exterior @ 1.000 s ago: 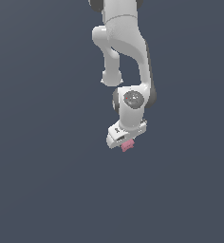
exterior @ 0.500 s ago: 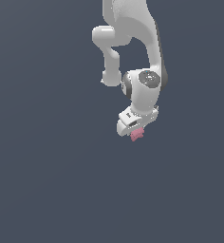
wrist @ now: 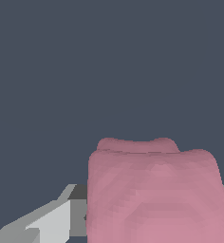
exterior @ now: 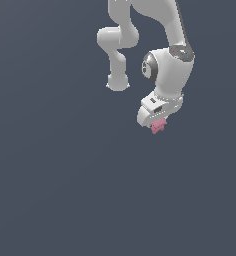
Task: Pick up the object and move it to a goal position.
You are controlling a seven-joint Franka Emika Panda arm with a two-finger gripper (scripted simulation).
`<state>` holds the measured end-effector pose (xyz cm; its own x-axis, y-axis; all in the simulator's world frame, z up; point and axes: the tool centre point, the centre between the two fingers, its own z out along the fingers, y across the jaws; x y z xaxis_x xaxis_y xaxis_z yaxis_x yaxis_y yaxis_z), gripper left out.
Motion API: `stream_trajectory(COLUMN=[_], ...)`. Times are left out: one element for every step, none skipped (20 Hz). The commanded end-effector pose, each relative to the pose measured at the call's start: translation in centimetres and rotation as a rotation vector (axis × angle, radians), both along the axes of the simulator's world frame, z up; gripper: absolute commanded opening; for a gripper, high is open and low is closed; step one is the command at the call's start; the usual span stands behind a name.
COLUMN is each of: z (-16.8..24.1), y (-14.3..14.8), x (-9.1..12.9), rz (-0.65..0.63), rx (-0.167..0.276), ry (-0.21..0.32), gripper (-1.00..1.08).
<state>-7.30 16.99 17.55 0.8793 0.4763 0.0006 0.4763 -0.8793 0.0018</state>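
The object [exterior: 159, 126] is a small pink lumpy block that pokes out just below the white hand of the arm, in the upper right part of the exterior view. My gripper [exterior: 157, 123] is shut on it and holds it off the ground. In the wrist view the object [wrist: 154, 190] fills much of the picture as a matte pink lump. A grey-white finger [wrist: 47, 223] shows beside it, and the other finger is mostly hidden behind the block.
The white arm [exterior: 165, 65] bends down from the top of the exterior view. Around and under it lies only a flat dark grey-blue ground [exterior: 65, 190].
The arm has carried the pink object toward the exterior view's right and slightly upward. The grip on the block has stayed the same.
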Motion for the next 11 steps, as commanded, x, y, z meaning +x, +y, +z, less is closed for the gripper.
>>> stream_trajectory(z=[1.1, 1.5, 1.8, 2.0, 2.2, 2.3, 2.4, 2.4, 2.4, 2.3, 2.3], y=[0.9, 1.2, 1.4, 1.6, 1.7, 1.9, 1.9, 1.9, 1.9, 1.9, 1.9], x=[-0.6, -0.8, -0.9, -1.0, -1.1, -1.1, -1.1, -1.1, -1.0, -1.0, -1.0], rz=[-0.001, -0.001, -0.001, -0.001, -0.001, -0.001, -0.001, -0.001, -0.001, -0.001, -0.001], rx=[0.000, 0.000, 0.000, 0.000, 0.000, 0.000, 0.001, 0.001, 0.001, 0.001, 0.001], ry=[0.001, 0.001, 0.001, 0.001, 0.001, 0.001, 0.001, 0.001, 0.001, 0.001, 0.001], gripper=[-1.00, -1.00, -1.00, -1.00, -1.00, -1.00, -1.00, -1.00, -1.00, -1.00, -1.00])
